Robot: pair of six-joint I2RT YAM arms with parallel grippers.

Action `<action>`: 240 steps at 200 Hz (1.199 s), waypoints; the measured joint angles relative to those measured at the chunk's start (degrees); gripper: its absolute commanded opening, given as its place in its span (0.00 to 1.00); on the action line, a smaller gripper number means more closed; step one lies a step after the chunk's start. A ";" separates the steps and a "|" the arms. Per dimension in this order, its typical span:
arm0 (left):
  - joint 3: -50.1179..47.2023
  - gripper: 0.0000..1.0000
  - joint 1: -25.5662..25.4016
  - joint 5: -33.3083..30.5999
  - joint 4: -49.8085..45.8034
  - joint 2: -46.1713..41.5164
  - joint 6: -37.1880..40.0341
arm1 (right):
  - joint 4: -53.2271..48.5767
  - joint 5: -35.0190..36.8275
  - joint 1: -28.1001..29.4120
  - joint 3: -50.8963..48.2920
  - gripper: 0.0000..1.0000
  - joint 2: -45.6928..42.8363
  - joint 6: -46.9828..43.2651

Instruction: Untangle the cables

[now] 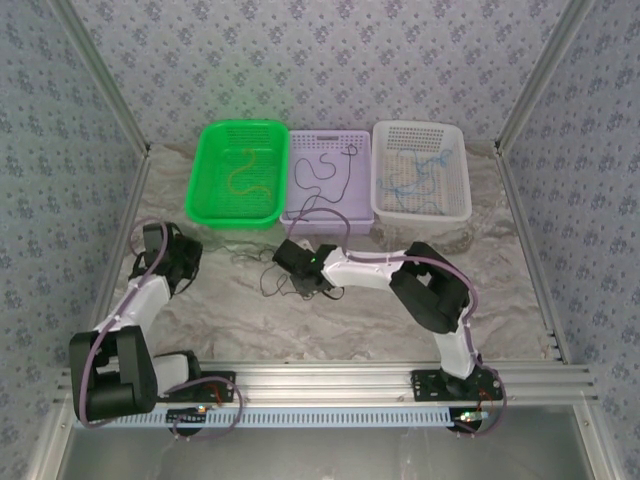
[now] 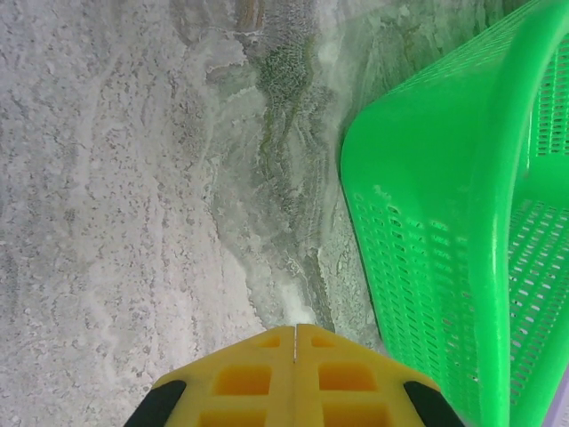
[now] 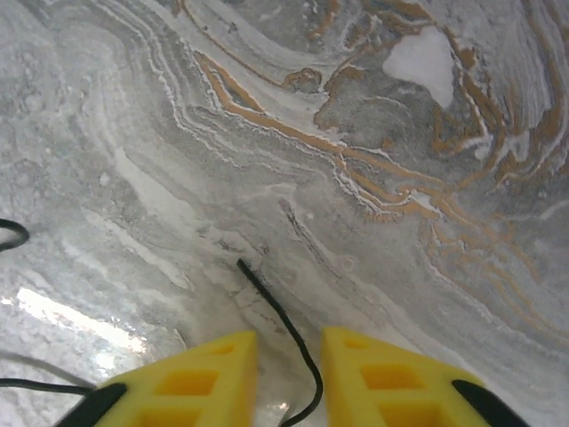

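- As the right gripper (image 3: 289, 342) stands low over the table (image 3: 373, 178) with its jaws a little apart and the black cable (image 3: 274, 307) running between them, not pinched as far as I can see, the step in hand is, I think, to take this cable.
- The free end of the cable lies just beyond the fingertips, so the grip should land a little behind that end. A pinch too near the tip can let the thin wire slip out.
- The jaws should shut fully, because the wire is much thinner than the gap.
- In the top view the rest of this cable makes loops on the table near the gripper, in front of the purple basket (image 1: 330, 216). A slow, low pull seems safer, so that no loop tightens to a knot.
- The left gripper (image 2: 295, 331) is clenched beside the green basket (image 2: 418, 267). It could hold a loop down.
- A yellow-olive cable (image 1: 245, 170) lies in the green basket and blue cables (image 1: 415, 172) lie in the white basket (image 1: 420, 212).
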 measured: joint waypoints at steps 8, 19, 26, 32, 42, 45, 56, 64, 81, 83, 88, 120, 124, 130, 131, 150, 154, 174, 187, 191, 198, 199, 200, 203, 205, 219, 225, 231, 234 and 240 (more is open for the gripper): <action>0.13 0.00 0.00 0.15 -0.61 -0.55 0.39 | 0.02 0.59 0.07 0.00 0.00 0.07 0.44; 0.66 0.00 0.00 0.15 -1.88 -1.29 0.81 | 0.00 1.44 0.04 0.00 0.00 0.02 1.11; 1.20 0.00 0.00 0.15 -2.73 -1.92 1.31 | 0.20 1.97 -0.09 -0.39 0.00 -0.04 1.38; 1.86 0.00 0.00 0.15 -3.63 -2.54 1.88 | 0.66 2.62 -0.15 -1.14 0.00 -0.66 1.55; 3.04 0.00 0.02 0.11 -5.27 -3.82 3.17 | 0.85 4.24 -0.52 -3.43 0.00 -2.67 2.16; 3.45 0.00 0.00 0.04 -5.86 -4.26 3.50 | 0.94 4.59 -0.74 -4.59 0.00 -3.56 2.27; 4.66 0.00 0.00 -0.50 -7.98 -5.79 5.38 | 0.39 6.29 -2.14 -8.57 0.00 -7.80 2.84; 5.35 0.00 0.00 -1.27 -9.64 -7.13 6.75 | -0.02 7.21 -3.85 -11.54 0.00 -11.93 3.04; 5.60 0.00 0.00 -3.34 -13.11 -10.14 9.27 | -1.31 8.24 -9.51 -14.88 0.00 -22.62 2.91; 5.57 0.00 0.00 -3.58 -13.57 -10.54 9.60 | -1.49 8.24 -10.54 -14.95 0.00 -23.98 2.73; 5.35 0.00 0.00 -4.17 -14.45 -11.45 10.08 | -1.73 8.33 -12.63 -14.86 0.00 -27.21 2.51; 0.02 0.00 0.02 -5.99 -16.57 -16.65 11.50 | -4.02 5.40 -30.10 -4.46 0.00 -40.24 -0.72; -0.94 0.00 0.00 -6.01 -16.76 -16.98 11.50 | -4.28 4.70 -32.13 -2.49 0.00 -40.59 -1.18; -2.49 0.00 0.00 -5.97 -16.96 -17.31 11.47 | -4.72 3.13 -35.36 1.27 0.00 -40.70 -1.84; -2.67 0.00 0.00 -5.97 -16.98 -17.33 11.47 | -4.85 2.75 -36.06 2.14 0.00 -40.68 -1.97; -6.75 0.00 0.00 -5.81 -17.75 -17.77 11.45 | -5.77 -2.10 -43.52 12.35 0.00 -39.58 -3.23; -7.41 0.00 0.00 -5.68 -17.92 -17.84 11.43 | -5.90 -3.26 -44.76 14.27 0.00 -39.19 -3.50; -9.01 0.00 0.00 -5.51 -19.04 -19.41 11.47 | -6.32 -8.59 -50.16 21.90 0.00 -36.54 -3.67; -9.14 0.00 0.00 -5.53 -19.82 -21.29 11.52 | -6.56 -11.85 -53.33 25.42 0.00 -34.49 -3.39; -9.14 0.00 0.00 -5.53 -20.00 -21.92 11.58 | -6.67 -13.05 -54.45 26.49 0.00 -33.79 -3.04; -9.14 0.00 0.00 -5.51 -20.28 -22.77 11.76 | -6.80 -14.58 -56.13 27.98 0.00 -32.68 -2.54; -9.14 0.00 0.00 -5.53 -20.35 -22.95 11.80 | -6.82 -14.86 -56.48 28.26 0.00 -32.46 -2.45; -9.14 0.00 0.00 -5.53 -20.39 -23.02 11.85 | -6.84 -14.99 -56.63 28.39 0.00 -32.37 -2.43; -9.14 0.00 0.00 -5.51 -20.59 -23.45 11.91 | -6.88 -15.61 -57.31 28.94 0.00 -31.93 -2.12; -9.14 0.00 0.00 -5.51 -20.68 -23.69 11.93 | -6.97 -16.09 -57.77 29.29 0.00 -31.63 -1.90; -9.14 0.00 0.00 -5.51 -21.53 -24.90 12.24 | -7.34 -18.73 -60.52 31.30 0.00 -29.94 -0.52; -9.18 0.00 0.00 -5.49 -21.77 -25.27 12.35 | -7.45 -19.76 -61.51 31.93 0.00 -29.46 0.09; -9.18 0.00 0.00 -5.40 -22.05 -25.62 12.37 | -7.45 -20.81 -62.42 32.30 0.00 -29.14 0.74; -9.18 0.00 0.00 -5.27 -22.18 -25.77 12.37 | -7.50 -21.20 -62.79 32.41 0.00 -29.05 0.96; -9.18 0.00 0.00 -5.14 -22.47 -26.03 12.39 | -7.50 -22.01 -63.43 32.50 0.00 -28.96 1.44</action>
